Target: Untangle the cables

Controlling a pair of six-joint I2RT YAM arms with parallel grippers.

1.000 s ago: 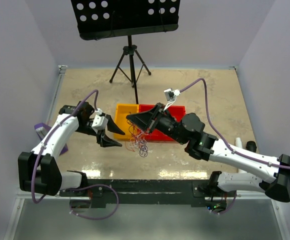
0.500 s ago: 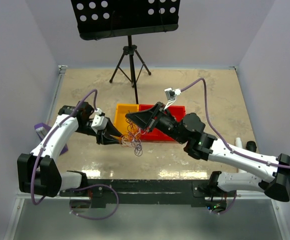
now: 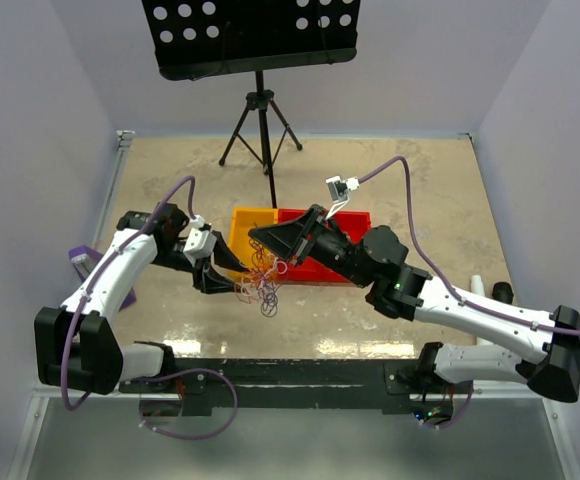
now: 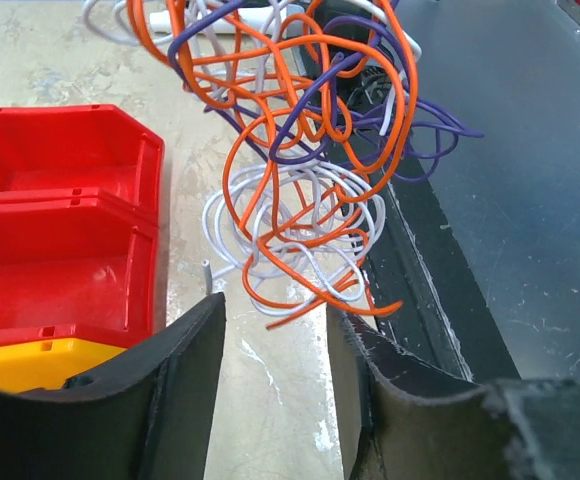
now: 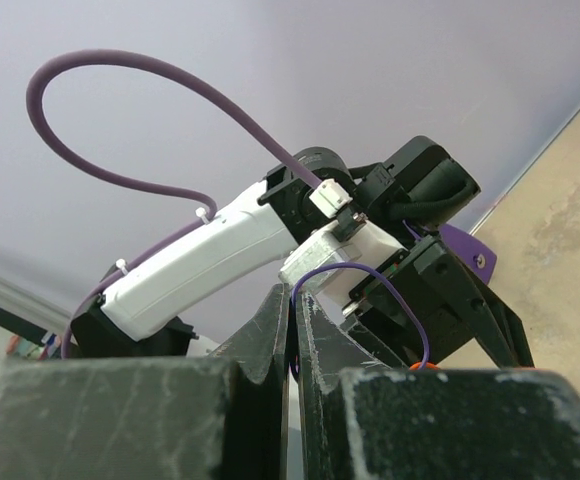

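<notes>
Underneath everything, a mottled beige counter (image 3: 420,200), offering nothing to catch a dropped knot. Behind the work, a red bin (image 3: 322,273) joined to a yellow bin (image 3: 242,230), near enough to snag a swinging loop on a rim if hauled sideways rather than upward.

Right claw (image 3: 257,236): clamped fully together on a strand of the cables (image 3: 263,282), hanging the whole tangle just in front of the bins. The lowest loops hang clear of the counter.

Left claw (image 3: 232,287): spread wide, gripping nothing, with the bottom orange and white loops dangling right at its mouth.

Likely ways to fail from here:
- Closing on several loops at once, then cinching the knot tighter when drawn apart.
- Tugging hard and slipping the lone purple strand (image 5: 370,272) out of the right pinch, dropping the lot.
- Closing short and catching only air.
</notes>
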